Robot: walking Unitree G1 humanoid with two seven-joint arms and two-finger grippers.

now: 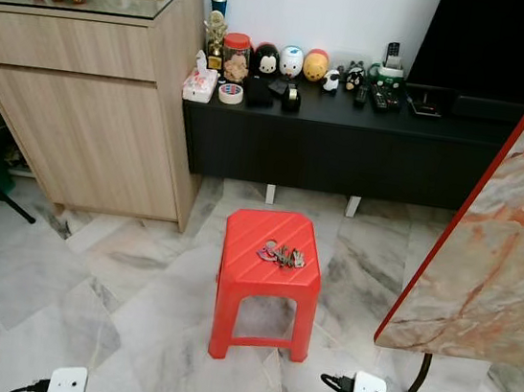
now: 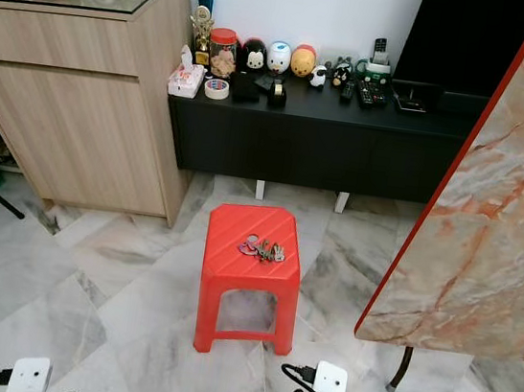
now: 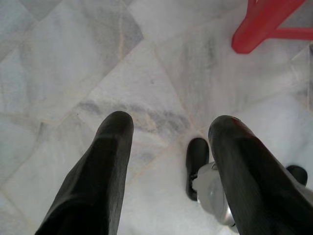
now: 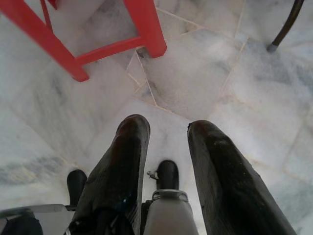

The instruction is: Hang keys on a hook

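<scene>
A: Okay, quick — where's the bunch of metal keys with a red tag [image 1: 280, 255]?

B: Lying flat on top of the red plastic stool [image 1: 242, 276], a bit toward the 3 o'clock side of the seat. The stool stands on the grey-veined white marble tile floor [image 1: 132, 305], dead centre of the head views.

A: Pincers?

B: Left pincer [image 3: 168, 147] hangs low over the floor, both black fingers spread wide apart, nothing between them. One stool leg sits at about 1 o'clock in its wrist view. Right pincer [image 4: 168, 142] is the same: fingers apart, empty, pointing at bare tile, with the stool's legs and crossbar beyond it at 11 o'clock.

A: Either one touching the keys?

B: No, both are well apart from them.

A: Surroundings?

B: Long black low cabinet [image 1: 345, 154] at 12 o'clock behind the stool, its top lined with small round figurines, a tape roll, a tissue box and remotes. Light wooden sideboard with a glass top [image 1: 90, 106] at 10 o'clock. A tilted marble-pattern table with a red edge [image 1: 508, 238] at 3 o'clock, on thin dark legs. White wrist units with black cables show at 6 o'clock in the head views.

A: Hook?

B: Can't tell.
</scene>
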